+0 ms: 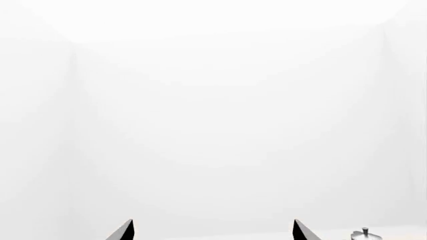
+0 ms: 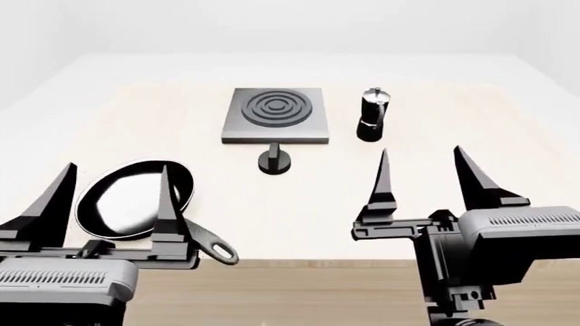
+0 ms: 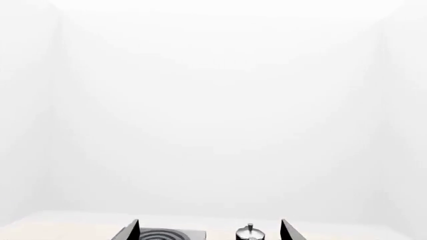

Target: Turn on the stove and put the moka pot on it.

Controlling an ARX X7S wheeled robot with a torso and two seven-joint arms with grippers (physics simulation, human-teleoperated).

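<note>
Both grippers stand with jaws spread wide and nothing between them: the left gripper [image 2: 113, 197] is raised over the near side of the table [image 2: 435, 122], in front of the frying pan [image 2: 136, 199], and the right gripper [image 2: 424, 180] is raised nearer the robot than the moka pot [image 2: 373, 114]. That pot stands upright just right of the stove [image 2: 276, 115], apart from it. The round knob [image 2: 274, 160] sits just in front of the stove.
</note>
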